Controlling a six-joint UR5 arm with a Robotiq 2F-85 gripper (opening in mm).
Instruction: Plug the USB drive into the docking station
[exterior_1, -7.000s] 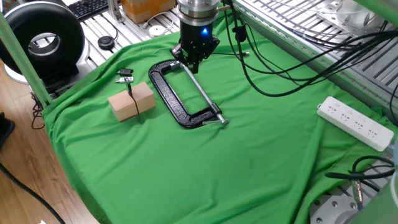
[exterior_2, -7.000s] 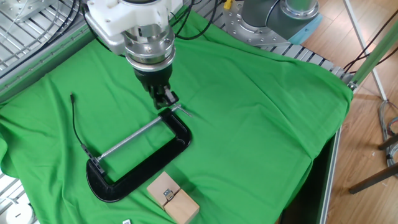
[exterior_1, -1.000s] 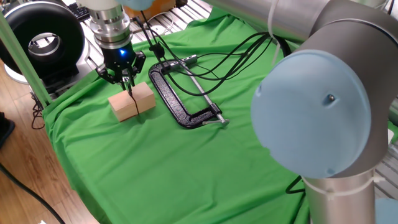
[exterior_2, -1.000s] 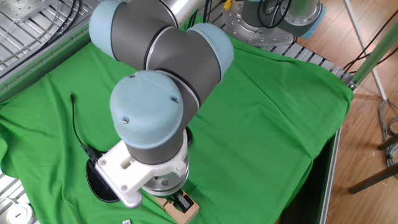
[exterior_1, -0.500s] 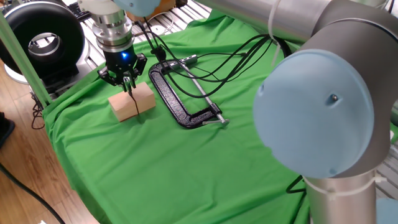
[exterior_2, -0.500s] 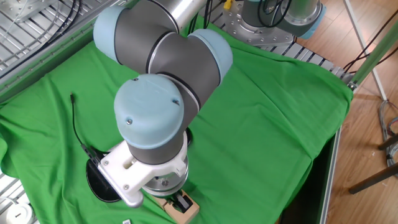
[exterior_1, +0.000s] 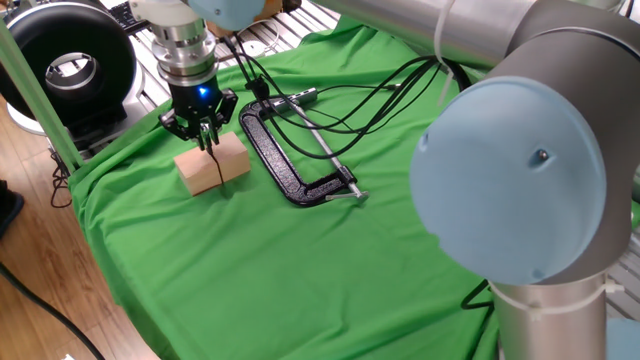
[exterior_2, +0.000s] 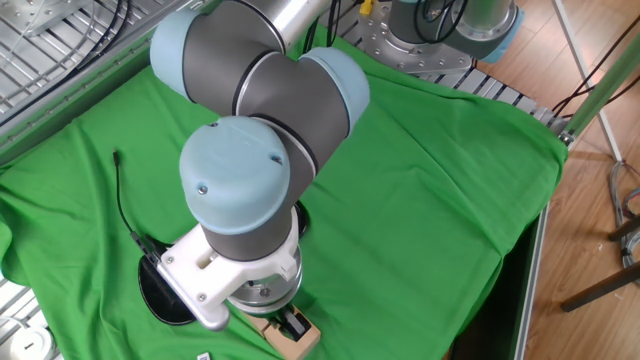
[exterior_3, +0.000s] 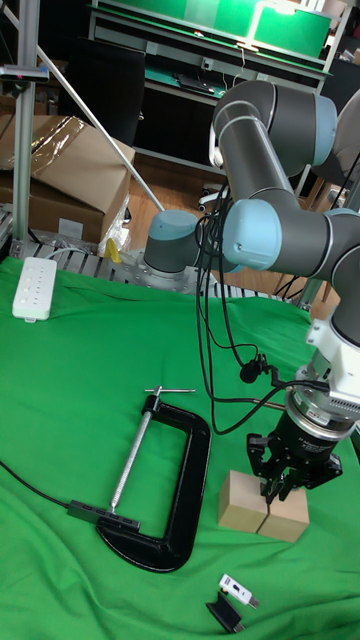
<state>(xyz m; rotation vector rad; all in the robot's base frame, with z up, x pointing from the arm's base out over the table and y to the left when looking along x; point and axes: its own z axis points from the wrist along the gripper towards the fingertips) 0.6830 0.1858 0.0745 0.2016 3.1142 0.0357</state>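
While your gripper (exterior_1: 206, 138) hangs directly above the wooden block (exterior_1: 212, 163), you can see its fingers (exterior_3: 272, 487) drawn close together around a thin dark stick, the USB drive (exterior_1: 210, 146), which stands upright in the slot that splits the block. The stick's lower part sits down in that slot, and the fingers pinch its top end; in the tall fixed view they reach right down to the block's upper face. You see the block on the green cloth (exterior_1: 300, 260) covering the surface, just beside the black C-clamp (exterior_1: 290, 160), which lies flat with its screw rod alongside. Near the block's other side, at the cloth's edge, you have a small black-and-silver piece (exterior_3: 231, 602). From the other fixed view, the arm's wrist hides most of the block and the gripper. A white power strip (exterior_3: 32, 289) rests far across the cloth.
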